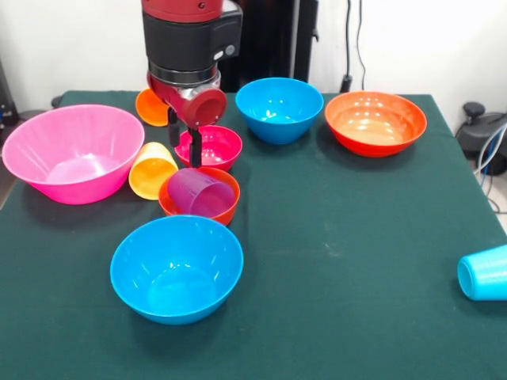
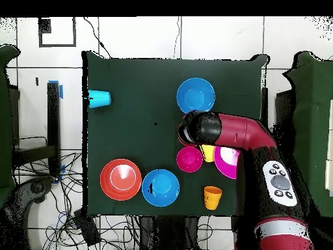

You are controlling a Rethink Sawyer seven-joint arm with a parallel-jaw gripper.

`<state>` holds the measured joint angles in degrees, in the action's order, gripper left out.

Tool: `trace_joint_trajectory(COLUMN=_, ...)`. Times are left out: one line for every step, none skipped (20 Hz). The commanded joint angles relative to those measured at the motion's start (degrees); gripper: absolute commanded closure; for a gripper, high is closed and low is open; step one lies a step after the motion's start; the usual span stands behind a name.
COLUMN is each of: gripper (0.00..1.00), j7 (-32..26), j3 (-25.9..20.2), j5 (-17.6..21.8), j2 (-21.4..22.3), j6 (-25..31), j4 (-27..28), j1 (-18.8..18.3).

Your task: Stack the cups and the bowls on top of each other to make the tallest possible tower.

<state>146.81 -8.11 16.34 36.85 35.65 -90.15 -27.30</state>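
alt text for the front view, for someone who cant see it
A red and black robot arm's end effector hangs over a small magenta plastic bowl, with a translucent purple cup lying in a small orange bowl just in front. Pink, blue and orange-red bowls surround them on the green table.

The red and black Sawyer arm (image 1: pixel 190 47) comes down from the far side, left of centre, its wrist vertical. The gripper (image 1: pixel 183 142) points straight down, its two dark fingers (image 1: pixel 195 149) fully open, holding nothing.
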Motion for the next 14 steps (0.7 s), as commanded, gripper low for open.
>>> trace_joint_trajectory(gripper=0.00, j7=-7.55, j3=-8.87, j5=0.65, j2=-2.16, j6=-5.90, j4=1.84, j1=-1.39)
trace_joint_trajectory(gripper=0.00, j7=-7.94, j3=-9.64, j5=1.25, j2=-3.19, j6=-7.57, j4=2.29, j1=-1.74)
trace_joint_trajectory(gripper=0.00, j7=-8.11, j3=-10.17, j5=1.90, j2=-4.09, j6=-9.04, j4=2.82, j1=-1.87)
trace_joint_trajectory(gripper=0.00, j7=-7.76, j3=-10.49, j5=2.14, j2=-4.57, j6=-10.00, j4=2.81, j1=-1.84)
trace_joint_trajectory(gripper=0.00, j7=-7.38, j3=-10.55, j5=2.46, j2=-5.01, j6=-10.64, j4=3.15, j1=-1.57)
trace_joint_trajectory(gripper=0.00, j7=-7.22, j3=-10.66, j5=2.60, j2=-5.40, j6=-10.61, j4=3.74, j1=-1.32)
trace_joint_trajectory(gripper=0.00, j7=-6.84, j3=-10.58, j5=2.44, j2=-5.74, j6=-10.12, j4=4.36, j1=-0.95)
trace_joint_trajectory(gripper=0.00, j7=-6.64, j3=-10.70, j5=2.14, j2=-6.25, j6=-9.64, j4=4.89, j1=-0.67)
trace_joint_trajectory(gripper=0.00, j7=-6.23, j3=-10.48, j5=1.98, j2=-6.61, j6=-9.35, j4=5.39, j1=-0.21)
trace_joint_trajectory(gripper=0.00, j7=-5.82, j3=-10.27, j5=1.82, j2=-6.97, j6=-9.05, j4=5.88, j1=0.24)
trace_joint_trajectory(gripper=0.00, j7=-5.28, j3=-9.93, j5=1.57, j2=-7.36, j6=-8.63, j4=6.48, j1=0.71)
trace_joint_trajectory(gripper=0.00, j7=-4.74, j3=-9.59, j5=1.32, j2=-7.74, j6=-8.21, j4=7.09, j1=1.17)
trace_joint_trajectory(gripper=0.00, j7=-4.33, j3=-9.32, j5=1.14, j2=-8.31, j6=-8.08, j4=7.79, j1=1.49)
trace_joint_trajectory(gripper=0.00, j7=-4.19, j3=-9.54, j5=1.00, j2=-9.38, j6=-8.74, j4=8.31, j1=1.44)
